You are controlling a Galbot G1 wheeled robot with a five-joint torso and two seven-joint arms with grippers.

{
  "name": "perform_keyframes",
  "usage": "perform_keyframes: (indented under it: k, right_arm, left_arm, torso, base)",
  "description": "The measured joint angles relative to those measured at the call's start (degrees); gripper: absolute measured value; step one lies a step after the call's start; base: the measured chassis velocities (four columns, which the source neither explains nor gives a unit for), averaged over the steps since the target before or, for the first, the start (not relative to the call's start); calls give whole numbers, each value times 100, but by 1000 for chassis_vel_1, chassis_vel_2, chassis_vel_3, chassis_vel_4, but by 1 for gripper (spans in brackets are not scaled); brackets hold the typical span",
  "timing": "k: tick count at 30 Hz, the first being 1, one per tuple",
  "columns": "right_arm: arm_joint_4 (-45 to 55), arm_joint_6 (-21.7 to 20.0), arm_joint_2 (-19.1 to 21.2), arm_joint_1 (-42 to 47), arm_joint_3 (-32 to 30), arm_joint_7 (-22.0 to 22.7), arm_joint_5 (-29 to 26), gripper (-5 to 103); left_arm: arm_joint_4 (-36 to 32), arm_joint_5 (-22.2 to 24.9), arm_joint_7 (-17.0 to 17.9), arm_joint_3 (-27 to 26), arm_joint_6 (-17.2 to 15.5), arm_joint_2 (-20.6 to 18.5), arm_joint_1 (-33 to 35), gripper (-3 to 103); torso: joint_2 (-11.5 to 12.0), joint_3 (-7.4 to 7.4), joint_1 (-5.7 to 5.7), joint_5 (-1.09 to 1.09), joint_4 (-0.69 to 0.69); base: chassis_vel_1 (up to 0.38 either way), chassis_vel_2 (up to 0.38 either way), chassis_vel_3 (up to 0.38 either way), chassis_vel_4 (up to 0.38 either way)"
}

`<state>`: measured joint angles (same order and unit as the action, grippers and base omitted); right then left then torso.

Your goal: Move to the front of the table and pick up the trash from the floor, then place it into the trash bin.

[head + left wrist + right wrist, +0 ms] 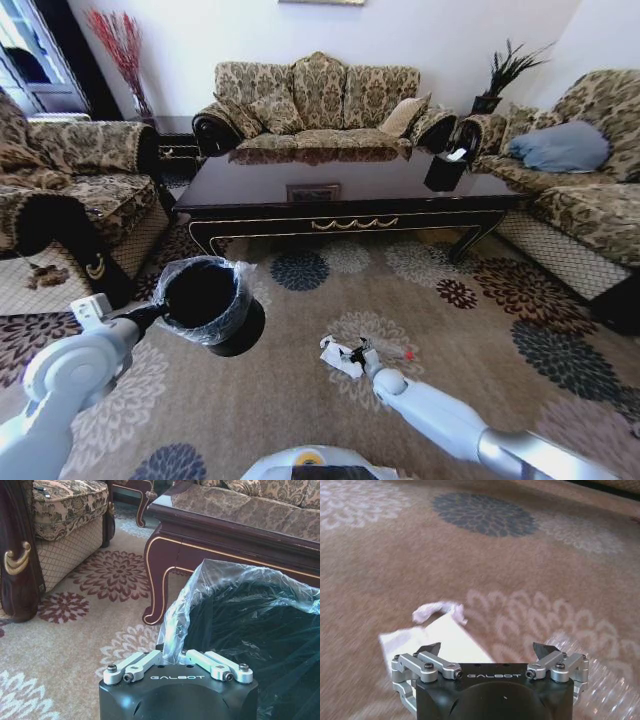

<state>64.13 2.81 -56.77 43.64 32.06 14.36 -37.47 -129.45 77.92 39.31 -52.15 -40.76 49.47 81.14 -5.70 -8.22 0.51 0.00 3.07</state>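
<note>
The dark brown table (340,195) stands ahead, its curved leg (155,580) close to my left arm. My left gripper (150,315) (172,652) is shut on the rim of the black trash bin (205,300) (240,630), pinching its shiny liner. On the carpet lies a crumpled white paper piece (338,356) (440,627) with a clear plastic bottle (600,680) beside it, its red cap (408,355) showing. My right gripper (360,352) (487,650) hangs open low over the paper's edge, between the paper and the bottle, with nothing between its fingers.
Sofas surround the table on the left (70,190), back (320,100) and right (580,180). A black box with white tissue (445,165) sits on the table's right end. Patterned carpet (480,300) spreads between me and the table.
</note>
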Motion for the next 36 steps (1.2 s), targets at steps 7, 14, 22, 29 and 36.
perform_keyframes:
  k: [7,14,22,29,36]
  right_arm:
    - [-87,110,-37,201,-95,-114,117,100]
    - [-181,125,-50,291,-165,-139,171,103]
    - [-97,169,0,404,-232,-208,254,79]
    - [-89,252,46,494,-290,-290,350,52]
    - [-99,380,69,601,-389,-372,499,30]
  left_arm:
    - [-6,-58,-5,55,0,97,8,4]
    - [-30,-67,-6,60,0,115,21,4]
    - [-44,-74,-7,60,0,119,23,4]
    - [-57,-80,-7,64,4,126,23,4]
    - [-81,-81,-9,59,7,123,41,4]
  torso:
    - [0,0,0,0,-1]
    - [0,-1,0,0,0]
    - [0,-1,0,0,0]
    - [0,-1,0,0,0]
    - [0,-1,0,0,0]
  base:
    - [0,0,0,0]
    - [0,0,0,0]
    - [0,0,0,0]
    - [0,0,0,0]
    - [0,0,0,0]
